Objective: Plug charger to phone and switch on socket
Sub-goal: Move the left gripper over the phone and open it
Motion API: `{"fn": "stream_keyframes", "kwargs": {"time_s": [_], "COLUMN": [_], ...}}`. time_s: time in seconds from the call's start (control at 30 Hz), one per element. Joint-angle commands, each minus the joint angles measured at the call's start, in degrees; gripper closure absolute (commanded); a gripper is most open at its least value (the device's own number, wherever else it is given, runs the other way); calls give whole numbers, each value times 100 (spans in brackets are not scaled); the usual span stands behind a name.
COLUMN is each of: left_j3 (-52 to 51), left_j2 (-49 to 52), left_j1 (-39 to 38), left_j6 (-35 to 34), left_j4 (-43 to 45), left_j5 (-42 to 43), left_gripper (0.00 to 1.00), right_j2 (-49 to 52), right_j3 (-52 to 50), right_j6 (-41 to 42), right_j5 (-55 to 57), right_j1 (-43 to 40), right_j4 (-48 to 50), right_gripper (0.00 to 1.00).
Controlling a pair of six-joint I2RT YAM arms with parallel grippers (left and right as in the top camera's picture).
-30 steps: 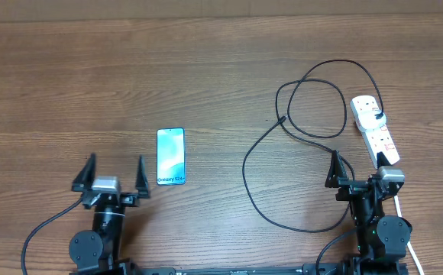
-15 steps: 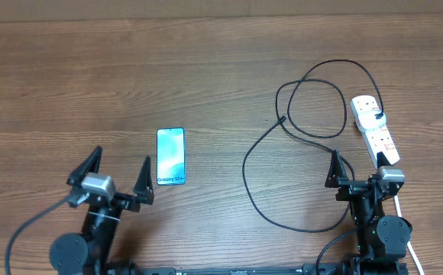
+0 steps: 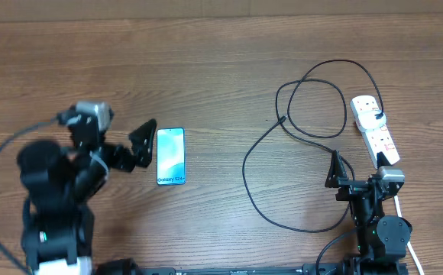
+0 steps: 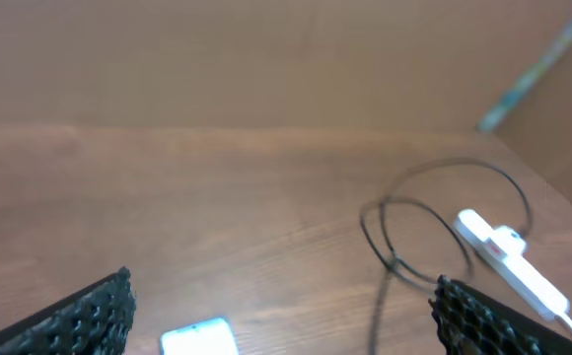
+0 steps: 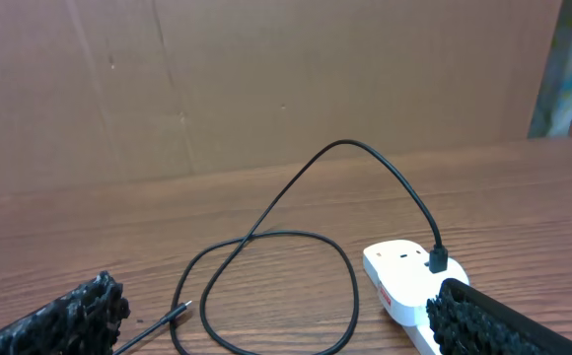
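The phone [image 3: 170, 156] lies flat on the wooden table with its blue screen lit; its top edge shows in the left wrist view [image 4: 199, 338]. My left gripper [image 3: 134, 147] is open and empty, raised just left of the phone. The black charger cable [image 3: 246, 164] loops across the table right of centre, its plug tip [image 5: 179, 309] lying free on the wood. Its white adapter [image 3: 373, 116] sits in the socket, a white power strip [image 3: 382, 141] at the far right. My right gripper [image 3: 363, 179] is open and empty, just in front of the strip's near end.
The strip's white cord [image 3: 409, 237] runs down past the right arm's base. A brown cardboard wall [image 5: 266, 79] stands behind the table. The cable also shows in the left wrist view [image 4: 390, 222], with the strip [image 4: 513, 266] beside it.
The left arm has lifted from its rest pose and swung up and forward, its open gripper now pointing at the phone's left side. The right arm has not moved.
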Motion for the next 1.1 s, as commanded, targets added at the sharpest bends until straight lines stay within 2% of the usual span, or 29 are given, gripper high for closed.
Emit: {"fn": "stream_keyframes", "kwargs": {"time_s": [0.0, 0.23, 0.43, 0.6, 0.83, 1.07], "left_j3": [629, 1005, 1003, 1005, 1141, 1268], "left_j2": [647, 1558, 1749, 1770, 1759, 1770], "left_j1": [-315, -1021, -1073, -1062, -1134, -1506], "left_j6": [-52, -52, -267, -186, -931, -1281], "left_j4": [-328, -997, -1088, -1067, -1797, -2192], "left_j5": [92, -254, -83, 70, -1707, -2264], "left_gripper": [0, 0, 1, 0, 0, 0], "right_j2": [-52, -52, -52, -52, -52, -52], "right_j3": [-61, -61, -61, -61, -61, -61], "right_j6": [-24, -24, -24, -24, -24, -24], "right_j5": [13, 13, 13, 13, 13, 13], "right_j1": [20, 20, 20, 20, 20, 20], "right_j4": [33, 33, 33, 33, 33, 33], "right_gripper": [0, 0, 0, 0, 0, 0]}}
